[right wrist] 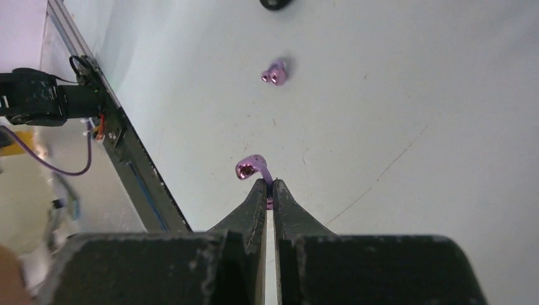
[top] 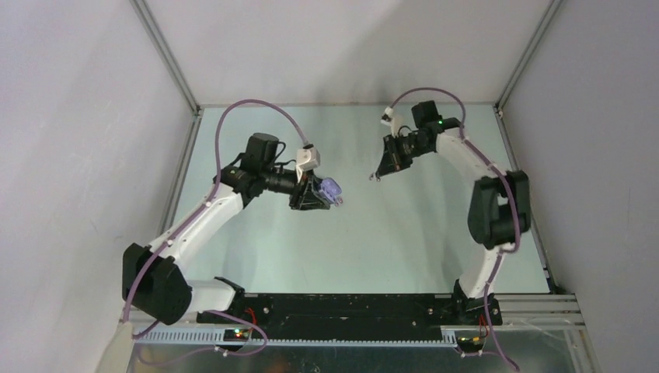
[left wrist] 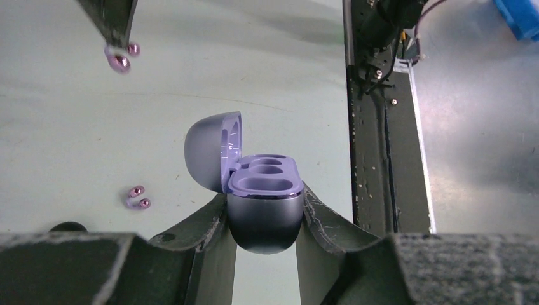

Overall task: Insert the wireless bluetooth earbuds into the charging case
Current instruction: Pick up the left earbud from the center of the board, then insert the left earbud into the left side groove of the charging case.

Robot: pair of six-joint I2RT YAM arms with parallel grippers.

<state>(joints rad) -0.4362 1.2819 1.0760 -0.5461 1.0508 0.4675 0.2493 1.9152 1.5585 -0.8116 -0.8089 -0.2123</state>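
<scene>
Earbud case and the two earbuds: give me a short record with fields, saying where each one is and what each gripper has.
case: clamped between the fingers of the left gripper
lid: open, tipped back
case slots: both look empty
held earbud: pinched at the tips of the right gripper
loose earbud: lying on the table, apart from both grippers
earbuds in case: none

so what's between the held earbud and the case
Nothing: in the left wrist view only bare table shows between the earbud pinched by the right gripper and the open case. The second earbud lies off to the side.
</scene>
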